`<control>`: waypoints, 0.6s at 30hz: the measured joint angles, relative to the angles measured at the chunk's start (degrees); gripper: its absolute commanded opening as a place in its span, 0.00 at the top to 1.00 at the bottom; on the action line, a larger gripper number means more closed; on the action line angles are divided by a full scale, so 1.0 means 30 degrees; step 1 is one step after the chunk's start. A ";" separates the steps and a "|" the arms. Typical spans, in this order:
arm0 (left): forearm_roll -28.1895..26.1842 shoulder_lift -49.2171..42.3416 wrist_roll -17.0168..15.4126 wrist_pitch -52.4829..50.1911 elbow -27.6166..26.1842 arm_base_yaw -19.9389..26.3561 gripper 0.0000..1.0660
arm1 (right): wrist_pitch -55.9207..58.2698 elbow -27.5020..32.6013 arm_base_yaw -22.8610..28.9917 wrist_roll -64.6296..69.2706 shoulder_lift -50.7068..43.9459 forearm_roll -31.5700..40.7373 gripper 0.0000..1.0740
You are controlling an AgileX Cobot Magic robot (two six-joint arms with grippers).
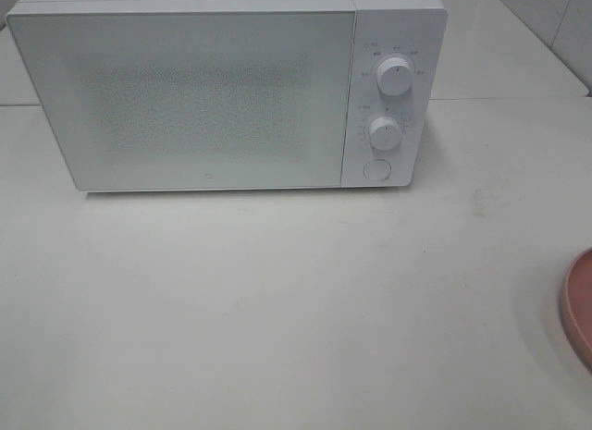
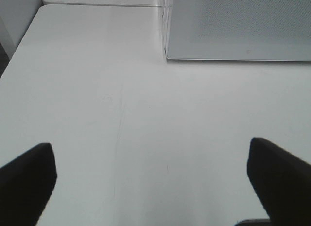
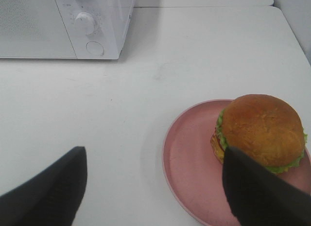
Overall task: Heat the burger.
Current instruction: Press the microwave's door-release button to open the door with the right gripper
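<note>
The burger (image 3: pixel 261 131), with a golden-brown bun and green lettuce showing, sits on a round pink plate (image 3: pixel 187 158). My right gripper (image 3: pixel 153 187) is open above the table; one finger (image 3: pixel 257 192) overlaps the burger's near side, the other (image 3: pixel 48 192) hangs over bare table. In the high view only the plate's rim (image 1: pixel 578 305) shows at the right edge; the burger and both arms are out of that view. My left gripper (image 2: pixel 150 182) is open over bare table, with nothing between its fingers. The white microwave (image 1: pixel 227 92) stands at the back with its door shut.
The microwave has two knobs (image 1: pixel 395 77) and a round button (image 1: pixel 376 169) on its right panel. A table seam runs behind it. The table's left edge (image 2: pixel 12 56) shows in the left wrist view, and a tiled wall stands at the back right.
</note>
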 measured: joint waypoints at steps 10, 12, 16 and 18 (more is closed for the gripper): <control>0.0000 0.0000 0.0000 0.0000 0.0000 0.0000 0.06 | 0.0000 0.0000 0.0000 0.0000 0.0000 0.0000 0.30; 0.0000 0.0000 0.0000 0.0000 0.0000 0.0000 0.06 | 0.0000 0.0000 0.0000 0.0000 0.0000 0.0000 0.30; 0.0000 0.0000 0.0000 0.0000 0.0000 0.0000 0.06 | 0.0000 0.0000 0.0000 0.0000 0.0000 0.0000 0.30; 0.0000 0.0000 0.0000 0.0000 0.0000 0.0000 0.06 | 0.0000 0.0000 0.0000 0.0000 0.0000 0.0000 0.30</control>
